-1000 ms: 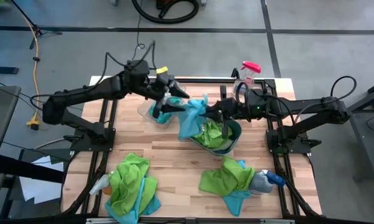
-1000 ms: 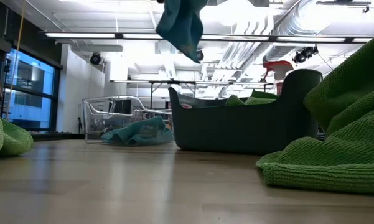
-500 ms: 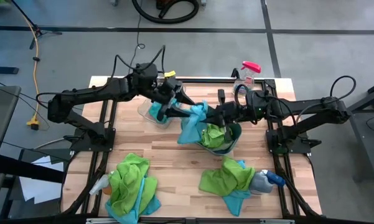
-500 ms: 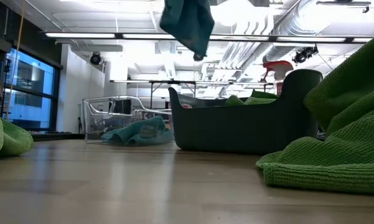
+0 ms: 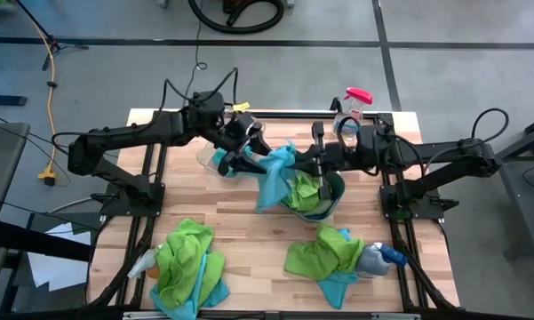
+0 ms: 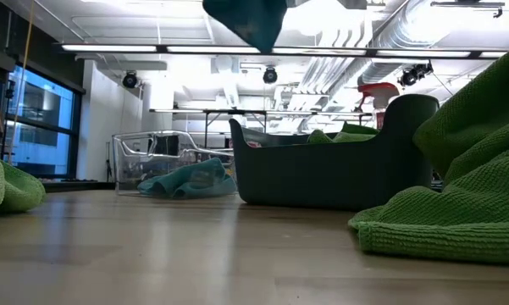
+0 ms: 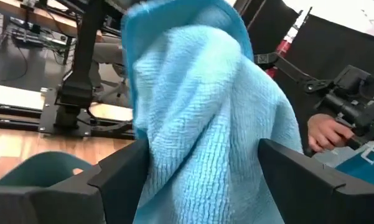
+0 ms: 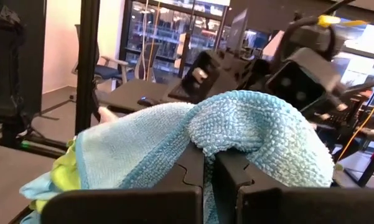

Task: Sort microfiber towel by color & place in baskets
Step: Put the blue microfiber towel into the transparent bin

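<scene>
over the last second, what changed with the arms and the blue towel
The left gripper moved slightly toward the front and now straddles the blue towel with open fingers. The right gripper, shut on that towel, carried it slightly left and higher. The dark basket and both table piles stayed put.

Two baskets side by side at back-center of tabletop (image 5: 249, 222): see-through basket (image 5: 215, 161) on left, solid basket (image 5: 330, 197) on right w/ towels inside. Hanging towel (image 5: 274, 173) up in the air btwn them, left gripper (image 5: 246, 153) & right gripper (image 5: 304, 164) meeting at it. Towel piles front-left (image 5: 188, 265) & front-right (image 5: 324, 255). Spray bottle (image 5: 352, 106) at back-right edge.
</scene>
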Available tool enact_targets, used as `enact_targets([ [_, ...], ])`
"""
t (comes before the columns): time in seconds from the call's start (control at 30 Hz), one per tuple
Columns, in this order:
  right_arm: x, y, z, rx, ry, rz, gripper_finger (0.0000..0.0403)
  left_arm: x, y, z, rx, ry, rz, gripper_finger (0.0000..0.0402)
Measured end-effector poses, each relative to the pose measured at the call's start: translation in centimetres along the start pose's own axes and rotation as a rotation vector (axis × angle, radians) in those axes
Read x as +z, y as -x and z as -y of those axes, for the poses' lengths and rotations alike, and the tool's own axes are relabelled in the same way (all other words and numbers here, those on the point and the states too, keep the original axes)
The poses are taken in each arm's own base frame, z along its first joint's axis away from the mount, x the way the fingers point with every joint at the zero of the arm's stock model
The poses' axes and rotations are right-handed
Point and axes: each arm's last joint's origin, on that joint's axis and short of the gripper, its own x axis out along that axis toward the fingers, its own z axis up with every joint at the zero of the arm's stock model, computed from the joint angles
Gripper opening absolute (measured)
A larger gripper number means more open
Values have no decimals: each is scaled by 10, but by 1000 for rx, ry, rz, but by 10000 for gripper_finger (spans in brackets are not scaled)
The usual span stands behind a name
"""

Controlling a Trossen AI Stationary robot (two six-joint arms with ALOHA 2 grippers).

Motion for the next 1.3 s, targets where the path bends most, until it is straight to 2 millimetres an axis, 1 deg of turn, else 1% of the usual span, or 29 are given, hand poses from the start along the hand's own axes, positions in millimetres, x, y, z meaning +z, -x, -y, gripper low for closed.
enact_targets([
  [0.07, -1, -1, 2, -6, 0, -1, 0, -2, -6, 2, -31, -3, -5, 289],
  [0.2, -3, -5, 4, -16, 1, 8, 0, -5, -20, 5, -155, 19, -23, 289],
  [0.33, -7, -9, 3, 1, 1, 2, 0, -12, -33, 0, -177, 42, -43, 289],
  [0.5, -7, -9, 3, 3, -7, -9, 0, -11, -32, -4, -170, 29, -35, 288],
  [0.6, -7, -9, 3, 3, -18, -8, 1, -9, -30, -6, -153, 13, -15, 274],
  [0.67, -7, -9, 3, 3, -19, -9, 5, -8, -29, -8, -127, 3, -3, 249],
  [0.73, -7, -9, 3, 3, -19, -11, 12, -8, -29, -10, -99, -5, 5, 207],
  [0.8, -7, -9, 2, 3, -35, -10, 20, -8, -29, -10, -78, -23, 15, 146],
  [0.9, -8, -9, 2, 4, -81, -12, 31, -7, -28, -11, -72, -50, 16, 39],
  [0.93, -8, -9, 2, 4, -89, -14, 35, -7, -28, -11, -70, -53, 16, 22],
  [1.1, -9, -9, 2, -4, -113, -31, 54, -8, -27, -12, -50, -55, 9, 11],
  [1.17, -10, -9, 3, -37, -168, -38, 64, -9, -26, -15, -39, -53, 2, 6],
  [1.23, -9, -5, 4, -90, -246, -57, 78, -9, -20, -19, -12, -34, -10, 6],
  [1.3, -6, 3, 6, -141, -286, -74, 100, -7, -12, -24, 24, -35, -13, 5],
])
